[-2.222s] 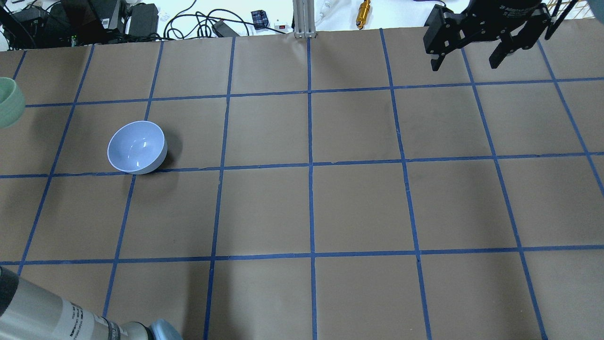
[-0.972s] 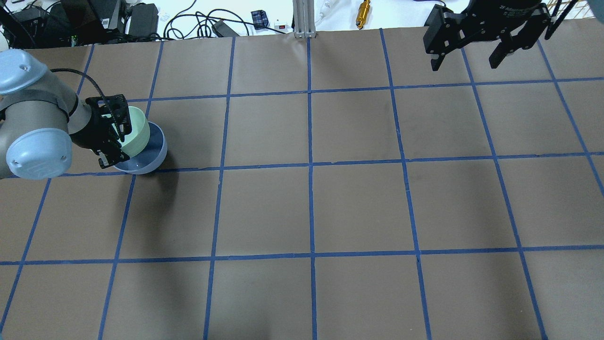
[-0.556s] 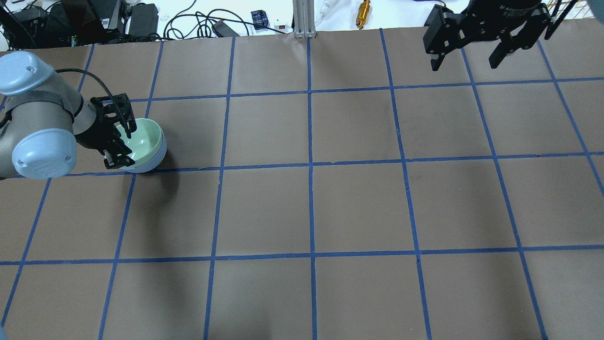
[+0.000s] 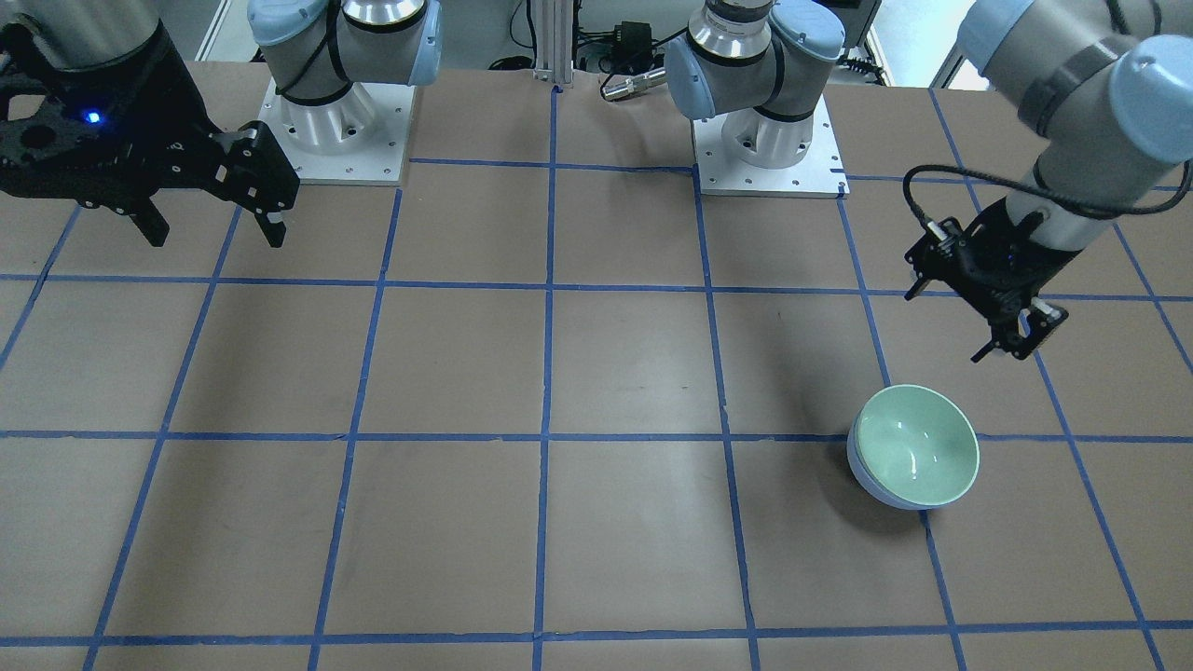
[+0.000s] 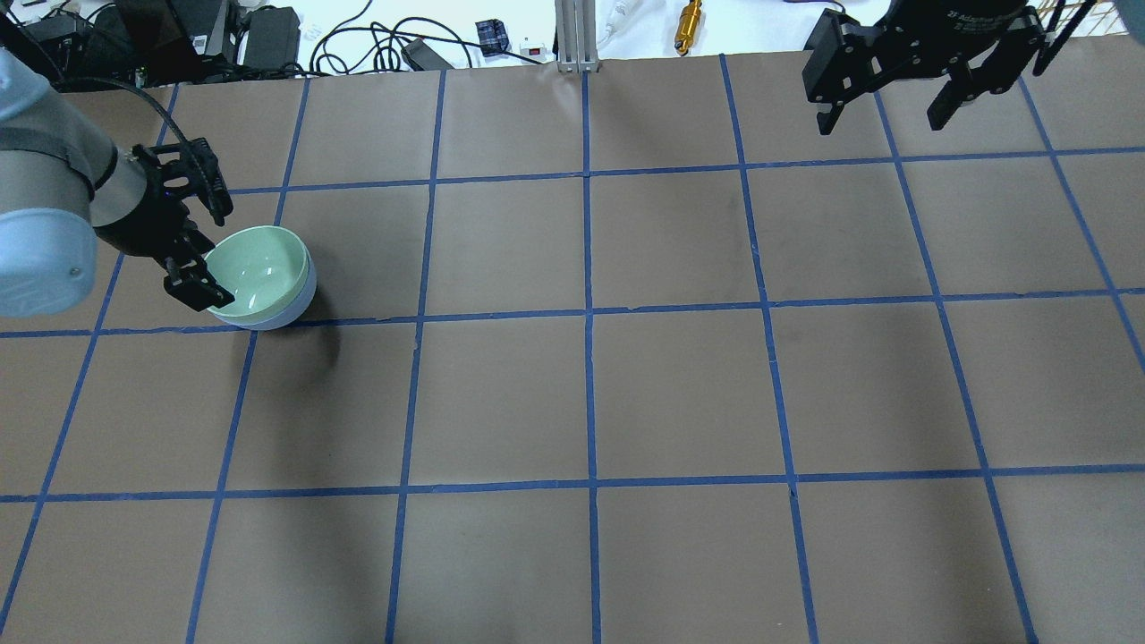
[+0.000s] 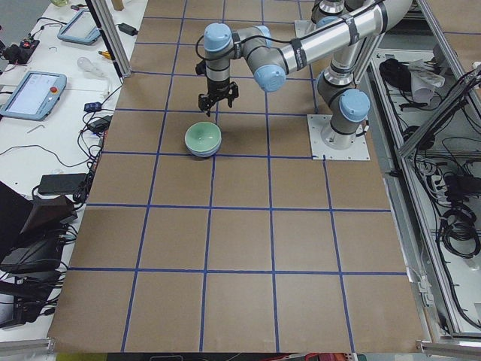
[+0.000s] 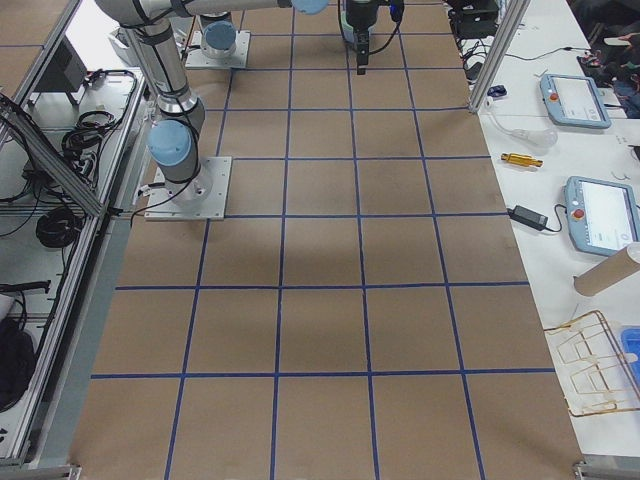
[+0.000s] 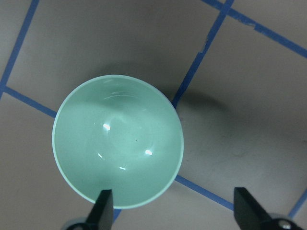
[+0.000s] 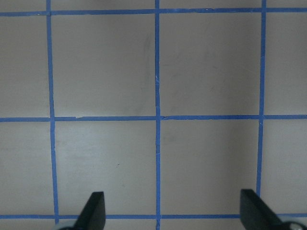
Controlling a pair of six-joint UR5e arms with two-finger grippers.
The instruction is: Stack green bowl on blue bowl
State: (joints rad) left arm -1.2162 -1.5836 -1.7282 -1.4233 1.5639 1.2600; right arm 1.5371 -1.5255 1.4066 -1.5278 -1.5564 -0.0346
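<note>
The green bowl [image 5: 258, 271] sits nested upright inside the blue bowl [image 5: 293, 309] on the left part of the table. The stack also shows in the front view, green bowl [image 4: 918, 445] in blue bowl [image 4: 869, 483], and in the left side view [image 6: 203, 138]. My left gripper [image 5: 211, 257] is open and empty, raised well above the stack, not touching it [image 4: 943, 326]. In the left wrist view the green bowl [image 8: 117, 141] lies below the open fingers [image 8: 103, 208]. My right gripper [image 5: 881, 123] is open and empty, hovering at the far right [image 4: 214, 235].
Brown paper with a blue tape grid covers the table [image 5: 680, 394]. Cables, a brass cylinder [image 5: 689, 25] and an aluminium post [image 5: 572, 36] lie beyond the far edge. The arm bases [image 4: 335, 121] [image 4: 764, 140] stand on the robot's side.
My left gripper brought the green bowl in, set it inside the blue bowl, opened, and drew back up. The right arm has not moved.
</note>
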